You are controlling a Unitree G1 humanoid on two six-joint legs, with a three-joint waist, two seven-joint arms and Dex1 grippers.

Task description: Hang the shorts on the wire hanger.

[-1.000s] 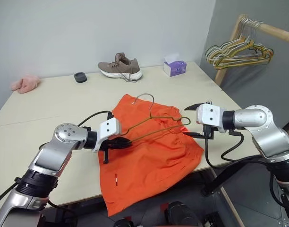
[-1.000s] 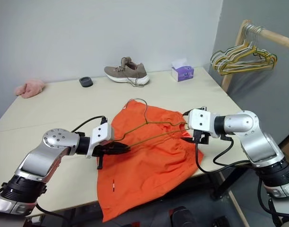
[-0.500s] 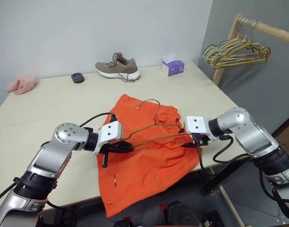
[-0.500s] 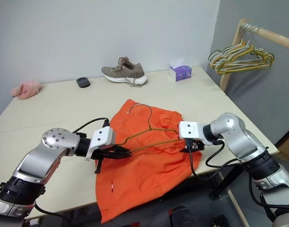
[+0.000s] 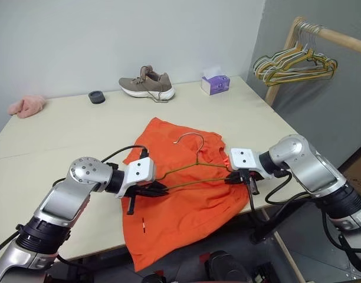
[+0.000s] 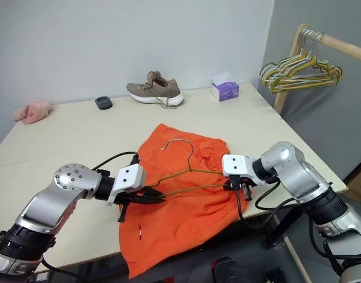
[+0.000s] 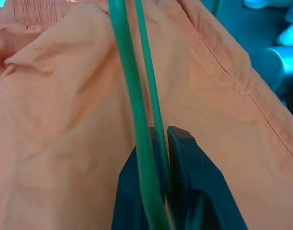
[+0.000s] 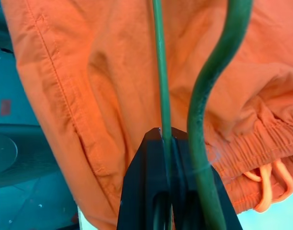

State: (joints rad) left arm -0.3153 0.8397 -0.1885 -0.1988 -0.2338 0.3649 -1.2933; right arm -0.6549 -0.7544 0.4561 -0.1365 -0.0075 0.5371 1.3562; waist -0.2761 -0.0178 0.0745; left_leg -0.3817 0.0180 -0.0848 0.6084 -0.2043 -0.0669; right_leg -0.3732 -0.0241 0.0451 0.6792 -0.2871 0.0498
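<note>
Left eye view: the orange shorts lie spread on the table, their lower part draped over its near edge. Above them the wire hanger is held at both ends, hook rising toward the far side. The left gripper is clenched on one end, the right gripper on the other.

Right eye view: same layout; a shoe, a tissue box and a pink cloth sit well apart at the far side, with a bunch of hangers on a rail.

Left wrist view: the fingers pinch the bottom wire, fabric just beneath.

Right wrist view: the fingers clamp the straight wire; the waistband and drawstring lie near.

The hanger is not yet in the shorts. I judge that doing this well means keeping both grips firm and feeding one hanger end into the waistband opening without snagging fabric
</note>
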